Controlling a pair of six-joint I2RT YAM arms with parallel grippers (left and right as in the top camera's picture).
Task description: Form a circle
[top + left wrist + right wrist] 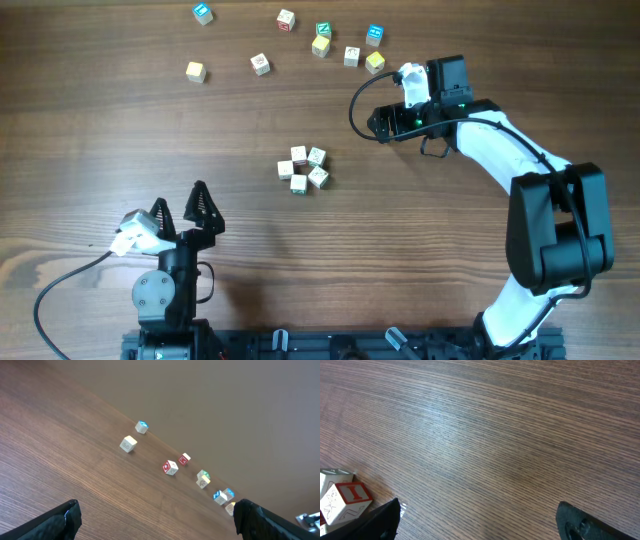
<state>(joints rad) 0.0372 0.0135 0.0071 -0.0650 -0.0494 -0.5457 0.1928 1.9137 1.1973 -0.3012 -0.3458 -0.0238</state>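
Note:
The circle is a tight ring of five tiny pale wooden cubes with red or green faces at mid-table. My left gripper stands open near the front left, well short of the ring, with nothing between its fingers. Right of the ring and a little farther back, my right gripper points left, open and empty over bare wood. A pale cube with a red face lies just left of its left finger; I cannot tell whether it belongs to the ring.
Loose cubes are scattered along the far edge: a blue-faced one, yellow ones, a green-faced one, and others. The left wrist view shows that same far row, including a red-faced cube.

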